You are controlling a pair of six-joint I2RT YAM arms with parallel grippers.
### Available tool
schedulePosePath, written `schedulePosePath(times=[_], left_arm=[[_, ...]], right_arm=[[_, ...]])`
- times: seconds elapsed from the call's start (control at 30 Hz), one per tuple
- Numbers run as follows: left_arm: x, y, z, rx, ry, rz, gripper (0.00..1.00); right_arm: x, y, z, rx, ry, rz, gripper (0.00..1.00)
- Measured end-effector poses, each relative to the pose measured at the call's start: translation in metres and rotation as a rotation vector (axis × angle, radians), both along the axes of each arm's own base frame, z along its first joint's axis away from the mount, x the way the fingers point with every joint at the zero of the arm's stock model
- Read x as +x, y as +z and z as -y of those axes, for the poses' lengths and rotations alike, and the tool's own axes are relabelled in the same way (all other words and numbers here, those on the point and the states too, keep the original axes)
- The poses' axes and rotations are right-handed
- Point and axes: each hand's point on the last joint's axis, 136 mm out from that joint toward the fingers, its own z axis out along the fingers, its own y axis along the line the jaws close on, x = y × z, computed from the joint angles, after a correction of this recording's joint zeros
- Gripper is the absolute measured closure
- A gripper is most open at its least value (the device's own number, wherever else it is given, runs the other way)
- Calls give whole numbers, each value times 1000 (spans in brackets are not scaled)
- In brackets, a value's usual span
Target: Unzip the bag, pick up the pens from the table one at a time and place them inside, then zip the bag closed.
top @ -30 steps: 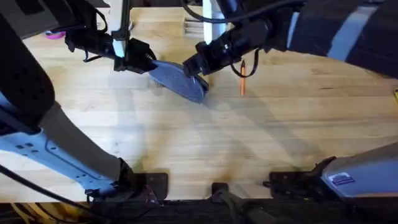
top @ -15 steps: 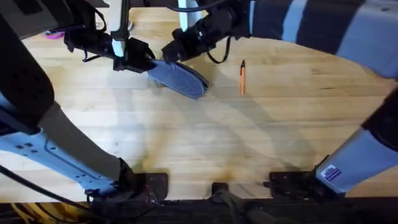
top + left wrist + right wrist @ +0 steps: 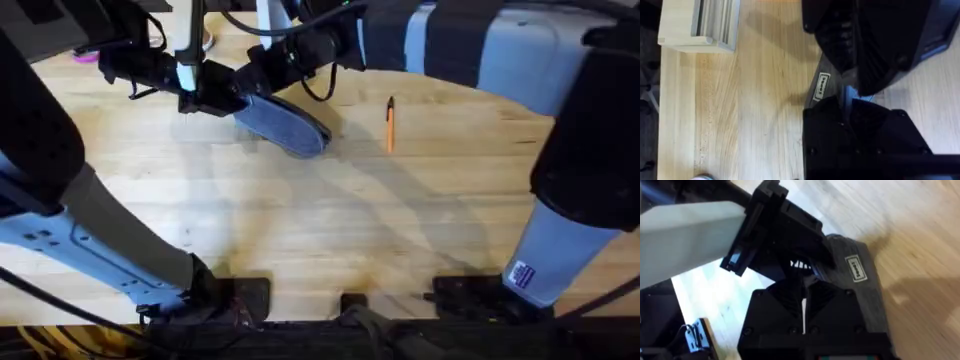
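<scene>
The grey-blue bag (image 3: 290, 128) lies slanted on the table (image 3: 350, 230) at the back, left of centre. My left gripper (image 3: 222, 98) is shut on the bag's left end. My right gripper (image 3: 255, 78) has reached across and sits at that same end, its jaws pressed together at the zipper line. In the right wrist view the bag (image 3: 865, 285) with its white label runs beside my fingers (image 3: 785, 325). The label end of the bag (image 3: 823, 86) also shows in the left wrist view. One orange pen (image 3: 390, 125) lies on the wood to the right of the bag.
Stacked white trays (image 3: 710, 25) stand near the table's far edge. A pink item (image 3: 88, 55) lies at the back left. The right arm stretches over the table's back right. Bare wood spreads across the middle and front.
My right gripper has slid left along the bag, from its right end to its left end beside the left gripper. The left gripper, the bag and the pen have stayed where they were.
</scene>
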Motion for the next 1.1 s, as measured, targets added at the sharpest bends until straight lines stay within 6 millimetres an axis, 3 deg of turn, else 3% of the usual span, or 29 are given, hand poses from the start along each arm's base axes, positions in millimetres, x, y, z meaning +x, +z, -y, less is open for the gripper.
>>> schedulePosePath(times=[0.23,0.27,0.37,0.43,0.5,0.53,0.83,1.1], left_arm=[[0,0,-2,1,5,0,958],[0,0,-2,0,5,0,958],[-1,0,0,-1,1,-4,958],[-1,0,0,-1,-1,-4,958],[-1,0,0,-1,-1,-4,958],[-1,0,0,-1,-1,-4,958],[-1,0,1,-1,-1,-4,958],[-1,0,1,-1,-1,-4,958]], right_arm=[[1,-3,-13,32,22,17,970],[1,-3,-13,35,22,15,930],[7,10,-15,71,27,45,638],[12,24,-12,87,29,65,375],[15,32,-1,78,22,70,88],[16,35,6,69,19,71,28],[27,61,84,-64,-8,137,5],[25,107,137,-232,-43,357,5]])
